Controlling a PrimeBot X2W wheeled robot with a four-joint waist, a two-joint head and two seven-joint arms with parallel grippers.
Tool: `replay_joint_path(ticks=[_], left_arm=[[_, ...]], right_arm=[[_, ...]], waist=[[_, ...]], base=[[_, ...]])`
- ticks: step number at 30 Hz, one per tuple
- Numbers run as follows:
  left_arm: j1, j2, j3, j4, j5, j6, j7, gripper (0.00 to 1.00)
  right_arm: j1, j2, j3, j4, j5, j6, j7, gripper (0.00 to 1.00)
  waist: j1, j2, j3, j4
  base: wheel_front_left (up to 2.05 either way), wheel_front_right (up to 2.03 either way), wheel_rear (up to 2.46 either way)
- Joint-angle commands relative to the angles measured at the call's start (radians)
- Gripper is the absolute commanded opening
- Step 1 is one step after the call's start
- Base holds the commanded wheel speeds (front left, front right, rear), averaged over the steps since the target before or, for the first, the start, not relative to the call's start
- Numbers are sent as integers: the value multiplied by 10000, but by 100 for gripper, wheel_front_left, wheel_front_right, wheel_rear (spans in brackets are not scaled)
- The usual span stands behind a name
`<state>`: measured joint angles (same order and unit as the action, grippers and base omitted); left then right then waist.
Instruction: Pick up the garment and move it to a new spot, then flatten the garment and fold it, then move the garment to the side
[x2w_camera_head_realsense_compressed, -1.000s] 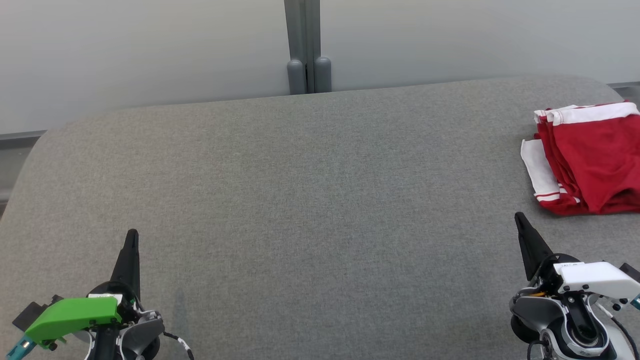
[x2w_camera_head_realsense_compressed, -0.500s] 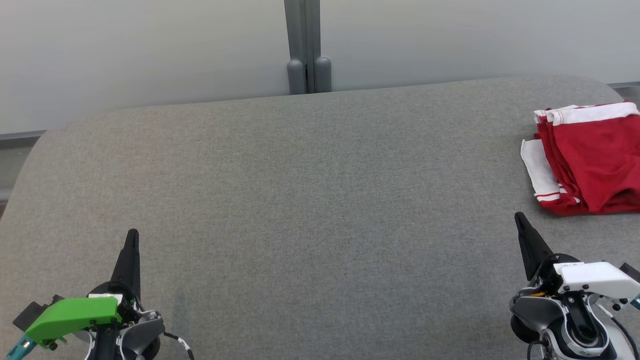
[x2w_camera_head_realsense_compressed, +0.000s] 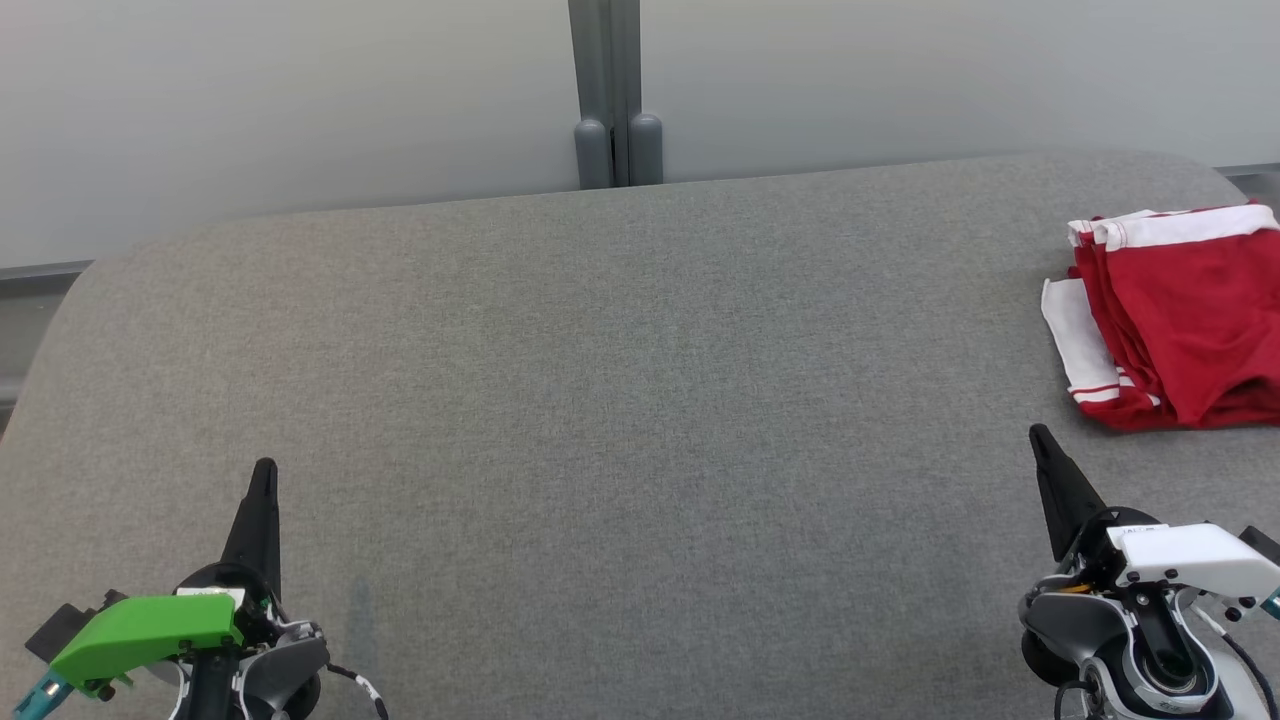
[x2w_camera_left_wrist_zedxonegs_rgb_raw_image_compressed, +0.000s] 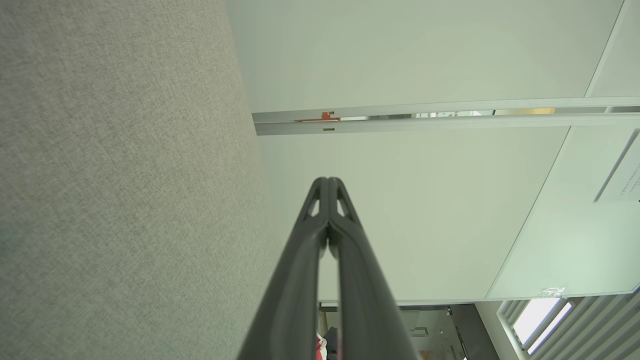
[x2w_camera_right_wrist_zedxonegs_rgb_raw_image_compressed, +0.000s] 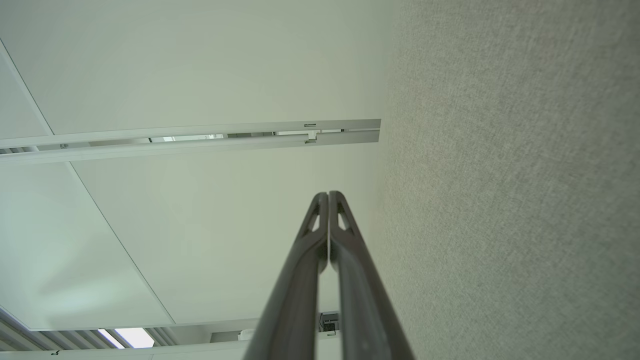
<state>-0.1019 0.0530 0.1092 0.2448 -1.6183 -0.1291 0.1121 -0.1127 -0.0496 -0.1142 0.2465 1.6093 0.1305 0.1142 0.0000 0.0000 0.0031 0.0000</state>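
The garment (x2w_camera_head_realsense_compressed: 1190, 320), red with white bands, lay folded in layers at the far right of the grey table (x2w_camera_head_realsense_compressed: 620, 400). Its right part was cut off by the edge of the head view, so its full outline could not be made out. The lower layers were mostly hidden under the top one, with white strips peeking out on the left side.

The left gripper (x2w_camera_head_realsense_compressed: 264, 468) sat at the near left and the right gripper (x2w_camera_head_realsense_compressed: 1038, 432) at the near right. Each had its fingers pressed together and gripped nothing, and their bodies were cut off by the bottom edge. The right gripper's tip was near the garment's near-left corner but apart from it.

The table's far edge curved down into rounded corners against a pale wall (x2w_camera_head_realsense_compressed: 300, 100) with a grey post (x2w_camera_head_realsense_compressed: 610, 90) at its middle. Open grey cloth stretched between the grippers and from the garment to the left edge.
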Motion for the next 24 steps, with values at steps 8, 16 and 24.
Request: replay_joint_path(ticks=[8,16,24], left_arm=[[-125,8,44,-2,50,-28,16,0],[-125,4,48,-2,55,-28,23,0],[-126,1,52,-2,60,-28,29,0]], right_arm=[[91,-4,-13,-52,70,4,24,0],[91,-4,-13,-52,71,4,24,0],[91,-4,-13,-52,71,4,23,0]], waist=[[0,0,0,0],[0,0,0,0],[0,0,0,0]], base=[[0,0,0],[0,0,0],[0,0,0]])
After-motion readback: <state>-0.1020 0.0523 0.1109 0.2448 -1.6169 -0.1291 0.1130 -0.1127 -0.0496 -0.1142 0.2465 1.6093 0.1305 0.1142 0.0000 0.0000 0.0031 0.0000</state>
